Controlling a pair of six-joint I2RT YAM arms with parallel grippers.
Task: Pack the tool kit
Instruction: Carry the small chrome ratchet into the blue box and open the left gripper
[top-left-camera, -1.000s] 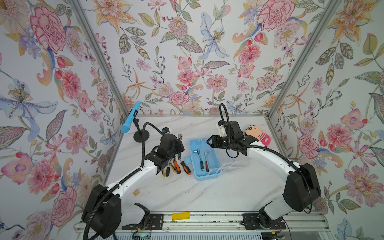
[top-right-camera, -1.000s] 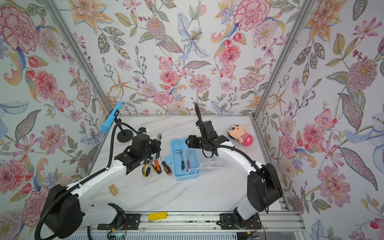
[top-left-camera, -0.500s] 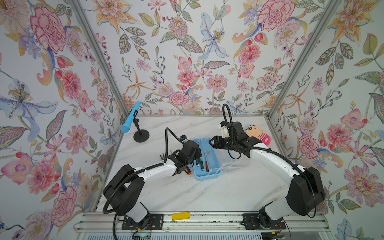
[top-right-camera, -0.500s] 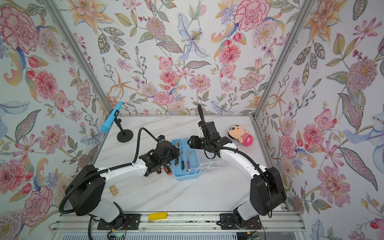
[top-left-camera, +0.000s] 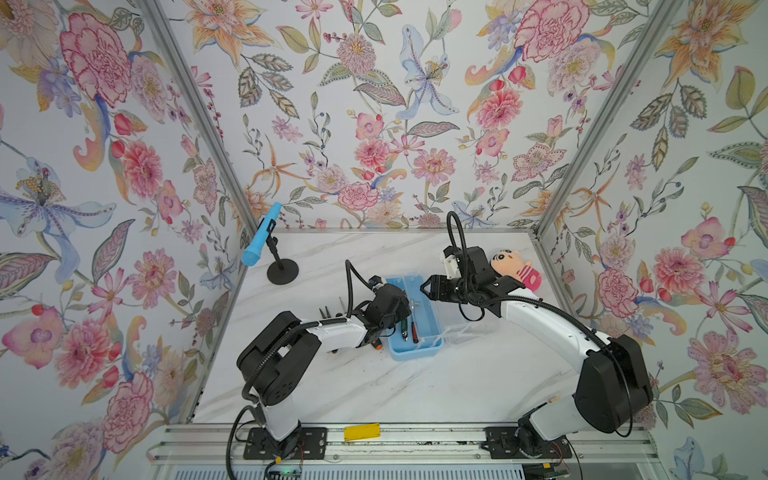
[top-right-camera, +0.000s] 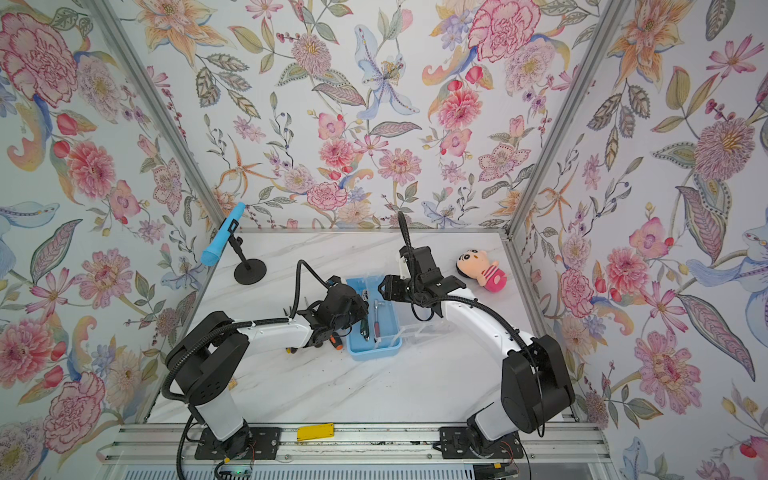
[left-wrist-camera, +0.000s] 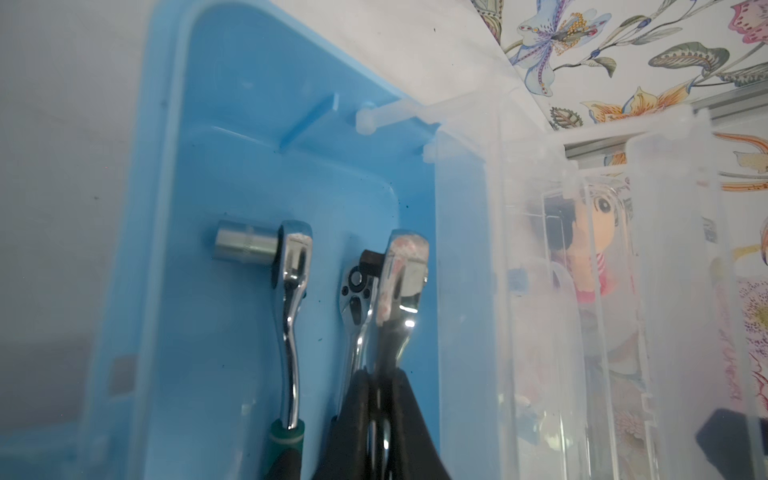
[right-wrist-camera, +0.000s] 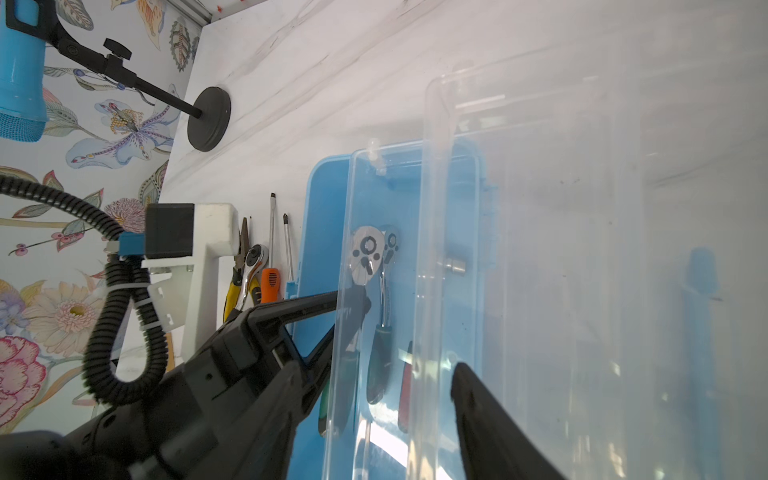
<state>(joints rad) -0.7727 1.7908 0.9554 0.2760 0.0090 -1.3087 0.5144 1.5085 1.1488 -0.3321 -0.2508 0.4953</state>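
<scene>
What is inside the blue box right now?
Two chrome ratchets lie in the blue box, one with a socket, one beside it. The left gripper holds a third ratchet over them. In the left wrist view its fingers cover some of the handles.

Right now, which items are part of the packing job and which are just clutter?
Job: box, lid, ratchets, screwdrivers, pliers, left gripper shut on a ratchet.
Clutter: microphone, doll.
</scene>
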